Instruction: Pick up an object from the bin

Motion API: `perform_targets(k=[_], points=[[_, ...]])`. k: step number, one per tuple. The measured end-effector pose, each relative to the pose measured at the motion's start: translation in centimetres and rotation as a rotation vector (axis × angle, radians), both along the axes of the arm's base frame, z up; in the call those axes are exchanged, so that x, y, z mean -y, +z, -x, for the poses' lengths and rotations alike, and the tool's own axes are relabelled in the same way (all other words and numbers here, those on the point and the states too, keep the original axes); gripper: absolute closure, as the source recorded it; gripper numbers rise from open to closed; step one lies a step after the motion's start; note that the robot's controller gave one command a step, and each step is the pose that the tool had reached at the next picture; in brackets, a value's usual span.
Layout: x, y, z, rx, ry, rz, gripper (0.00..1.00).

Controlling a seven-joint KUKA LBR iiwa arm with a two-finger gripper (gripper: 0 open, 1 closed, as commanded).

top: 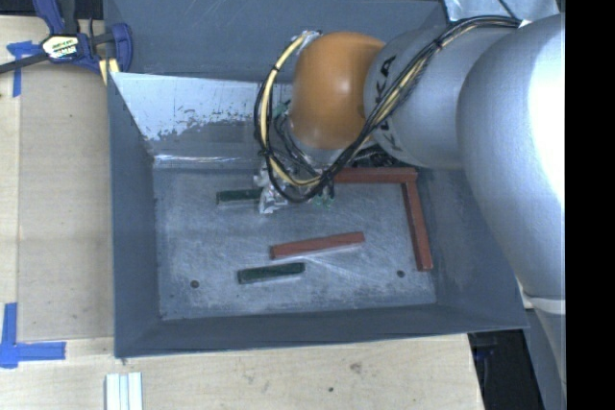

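My gripper (270,196) is low over the bin floor, in its upper middle, below the orange wrist cover. A short dark green stick (233,198) lies flat just left of it, its right end reaching the gripper's tip. Below it, a reddish-brown flat stick (317,247) lies slightly slanted in the middle of the floor. Another dark green stick (270,274) rests lower still, near the front.
A reddish-brown L-shaped piece (415,218) lies along the right side of the floor, its upper arm partly hidden by the robot arm. The arm covers the bin's upper right. The sloped bin walls close in on all sides.
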State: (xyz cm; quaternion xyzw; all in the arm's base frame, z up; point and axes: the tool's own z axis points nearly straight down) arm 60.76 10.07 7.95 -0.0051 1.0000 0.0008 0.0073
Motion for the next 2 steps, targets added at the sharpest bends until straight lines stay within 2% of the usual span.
perform_targets(k=[1,2], points=[[0.9,3.3,-1.1,-0.014,-0.001,0.002,1.0],[1.4,17.7,0.0,-0.011,-0.015,0.001,1.0]])
